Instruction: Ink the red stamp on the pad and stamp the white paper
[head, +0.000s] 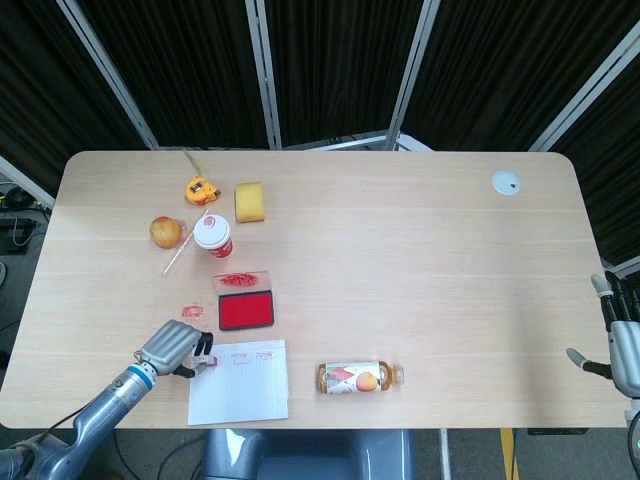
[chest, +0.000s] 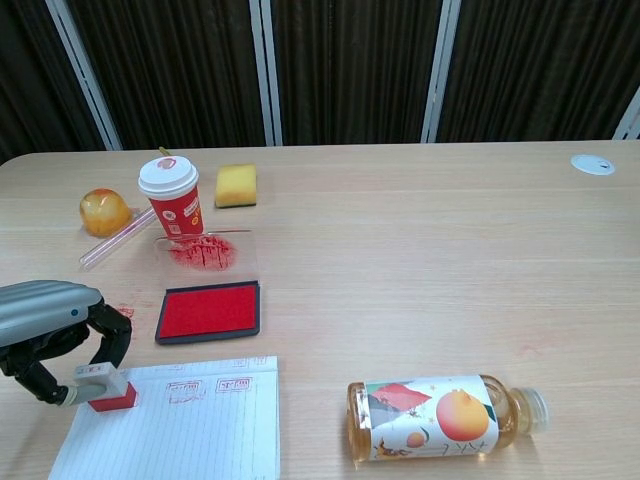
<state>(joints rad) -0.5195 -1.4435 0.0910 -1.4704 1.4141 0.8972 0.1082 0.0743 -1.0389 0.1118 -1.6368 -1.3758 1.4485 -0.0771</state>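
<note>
My left hand (chest: 45, 325) (head: 176, 346) grips the red stamp (chest: 105, 390) (head: 207, 359) by its pale handle. The stamp's red base sits on the top left corner of the white lined paper (chest: 185, 435) (head: 240, 385). Two red stamp marks show along the paper's top edge. The open ink pad (chest: 210, 311) (head: 246, 310) lies just beyond the paper, its red surface bare, its ink-smeared clear lid (chest: 207, 251) behind it. My right hand (head: 620, 335) hangs off the table's right edge, fingers spread, holding nothing.
A juice bottle (chest: 440, 417) lies on its side right of the paper. A paper cup (chest: 171, 195), an orange fruit (chest: 103, 211), a straw (chest: 115, 237), a yellow sponge (chest: 236, 185) and a tape measure (head: 199, 189) stand at the back left. A white disc (chest: 593, 164) sits far right.
</note>
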